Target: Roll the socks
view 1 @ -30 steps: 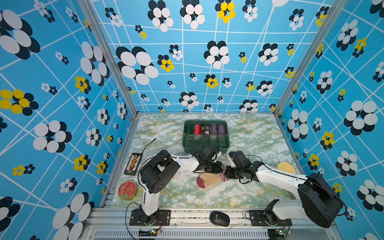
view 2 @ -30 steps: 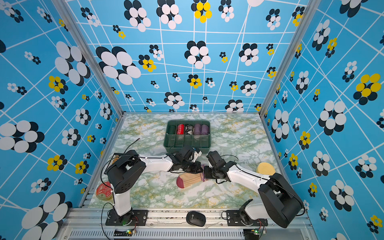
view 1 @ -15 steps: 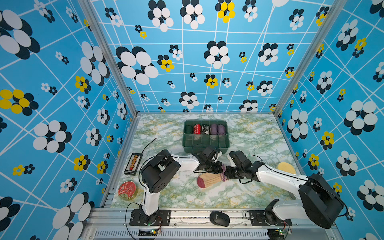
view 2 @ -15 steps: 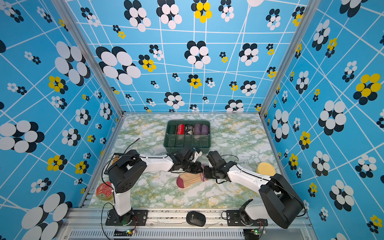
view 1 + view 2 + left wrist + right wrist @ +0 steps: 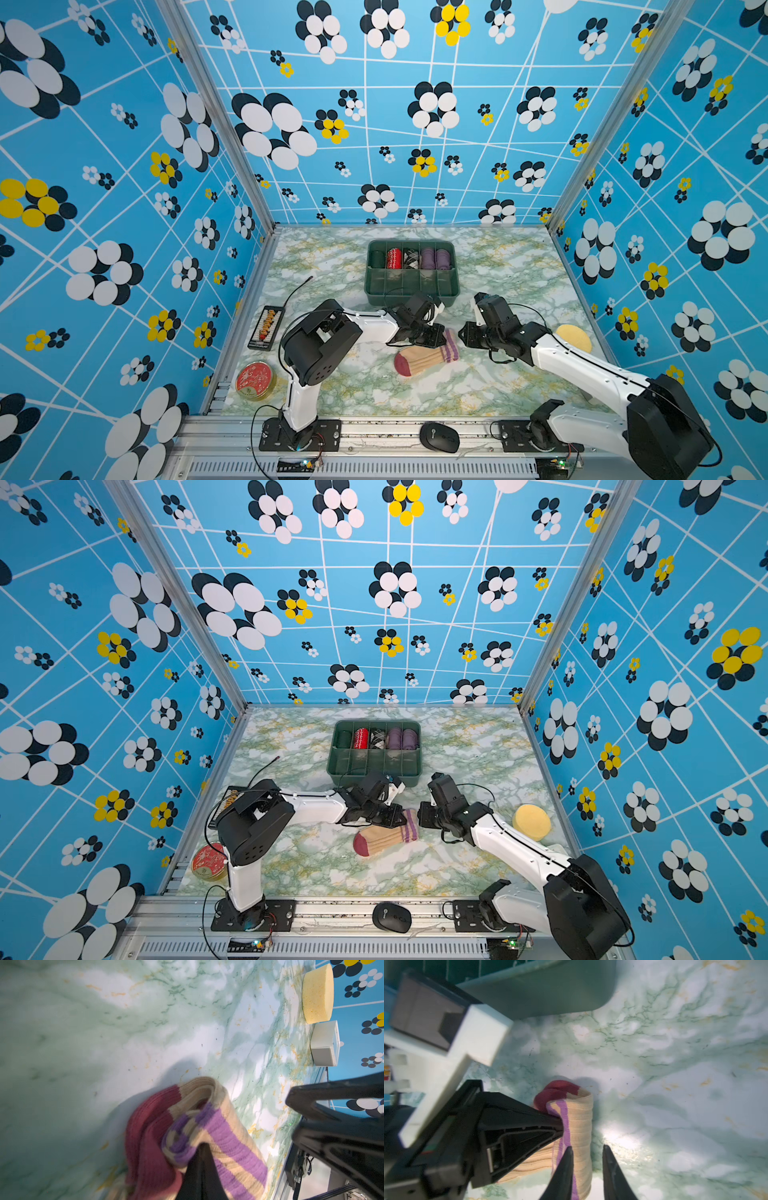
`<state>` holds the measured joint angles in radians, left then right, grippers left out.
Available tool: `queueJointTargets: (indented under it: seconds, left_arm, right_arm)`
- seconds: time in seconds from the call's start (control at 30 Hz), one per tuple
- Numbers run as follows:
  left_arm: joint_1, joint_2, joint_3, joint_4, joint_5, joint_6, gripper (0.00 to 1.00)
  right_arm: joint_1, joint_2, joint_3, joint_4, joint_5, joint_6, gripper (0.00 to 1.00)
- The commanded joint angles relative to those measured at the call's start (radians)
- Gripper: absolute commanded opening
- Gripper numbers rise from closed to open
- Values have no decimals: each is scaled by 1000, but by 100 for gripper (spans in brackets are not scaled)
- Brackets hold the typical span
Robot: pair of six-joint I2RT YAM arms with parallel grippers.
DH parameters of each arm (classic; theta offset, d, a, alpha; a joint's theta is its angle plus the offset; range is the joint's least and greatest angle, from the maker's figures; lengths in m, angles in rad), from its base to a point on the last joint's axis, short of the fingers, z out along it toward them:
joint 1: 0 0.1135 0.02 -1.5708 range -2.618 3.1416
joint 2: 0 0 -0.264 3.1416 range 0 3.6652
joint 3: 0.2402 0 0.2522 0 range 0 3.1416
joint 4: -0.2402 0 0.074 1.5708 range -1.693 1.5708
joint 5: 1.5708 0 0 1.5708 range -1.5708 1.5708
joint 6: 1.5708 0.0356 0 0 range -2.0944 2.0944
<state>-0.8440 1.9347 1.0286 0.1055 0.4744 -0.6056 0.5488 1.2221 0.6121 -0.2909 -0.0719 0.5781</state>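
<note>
My left gripper (image 5: 202,1152) is clamped on the socks (image 5: 424,357) cuff; right gripper (image 5: 586,1153) fingers apart at its edge (gripping nothing). I'd say rolling's barely started.

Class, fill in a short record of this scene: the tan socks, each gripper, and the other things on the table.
socks: flat on the table, not yet rolled, striped cuff pinched
left gripper: jaws shut on the cuff
right gripper: jaws apart by the cuff, not gripping
green tray: behind the socks, rolled pairs in its far row
elsewhere: yellow sponge, red tin
</note>
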Motion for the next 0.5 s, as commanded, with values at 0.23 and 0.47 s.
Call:
queueJointTargets:
  seconds: [0.23, 0.47]
  left_arm:
    - [7, 7, -35, -168, -77, 43, 0]
    - [2, -6, -11, -233, -95, 63, 0]
  right_arm:
    - [-5, 136, 10, -14, -3, -26, 16]
    - [-4, 154, -3, 43, -68, -29, 15]
